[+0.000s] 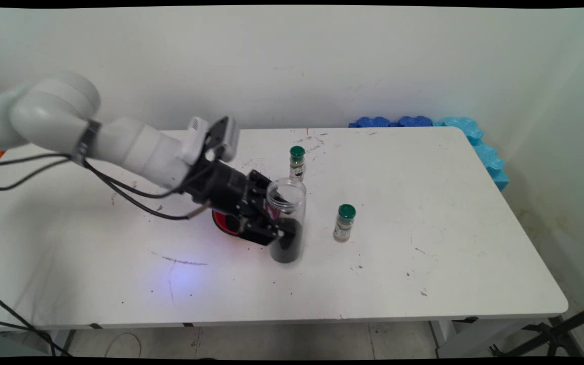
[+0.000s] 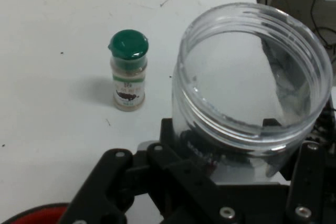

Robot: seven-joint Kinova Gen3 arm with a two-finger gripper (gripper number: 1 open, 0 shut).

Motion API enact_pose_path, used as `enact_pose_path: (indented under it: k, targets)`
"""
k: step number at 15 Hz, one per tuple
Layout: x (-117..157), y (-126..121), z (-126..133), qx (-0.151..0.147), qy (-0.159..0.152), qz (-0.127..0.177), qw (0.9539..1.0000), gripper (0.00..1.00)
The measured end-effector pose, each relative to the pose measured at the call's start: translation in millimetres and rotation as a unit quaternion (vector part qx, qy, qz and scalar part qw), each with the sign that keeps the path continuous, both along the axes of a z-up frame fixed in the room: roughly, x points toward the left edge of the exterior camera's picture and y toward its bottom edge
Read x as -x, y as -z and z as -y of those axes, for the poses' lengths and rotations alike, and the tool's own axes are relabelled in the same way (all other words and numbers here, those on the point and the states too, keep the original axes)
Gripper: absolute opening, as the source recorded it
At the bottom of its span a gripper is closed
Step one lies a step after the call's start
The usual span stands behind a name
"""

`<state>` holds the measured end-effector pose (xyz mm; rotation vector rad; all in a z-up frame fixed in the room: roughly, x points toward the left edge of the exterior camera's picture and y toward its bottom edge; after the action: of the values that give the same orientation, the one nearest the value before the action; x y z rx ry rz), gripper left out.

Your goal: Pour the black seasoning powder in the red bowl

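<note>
The white arm reaches in low from the left, its black end effector (image 1: pixel 278 222) closed round a clear, lidless plastic jar (image 1: pixel 287 223), dark in its lower half, held above mid-desk (image 1: pixel 449 213). A red disc (image 1: pixel 222 223) lies behind it. Rightward stand two green-capped spice bottles: far (image 1: pixel 297 163), near (image 1: pixel 344 223).

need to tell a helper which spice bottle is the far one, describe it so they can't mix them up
Above the white table, find the open clear plastic jar in the black claw. The small green-capped spice bottle just behind it, toward the wall, is the one; its twin stands nearer, to the jar's right.
</note>
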<state>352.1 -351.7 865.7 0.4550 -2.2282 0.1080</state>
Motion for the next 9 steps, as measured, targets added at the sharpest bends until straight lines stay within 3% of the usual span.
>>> enact_pose_path:
  k: [4, 9]
  targets:
    - [-22.0, -40.0, -5.4, 0.008, 0.014, 0.013, 0.9998, 0.0]
    - [-45.0, -83.4, -4.0, 0.007, 0.002, 0.026, 0.9996, 0.0]
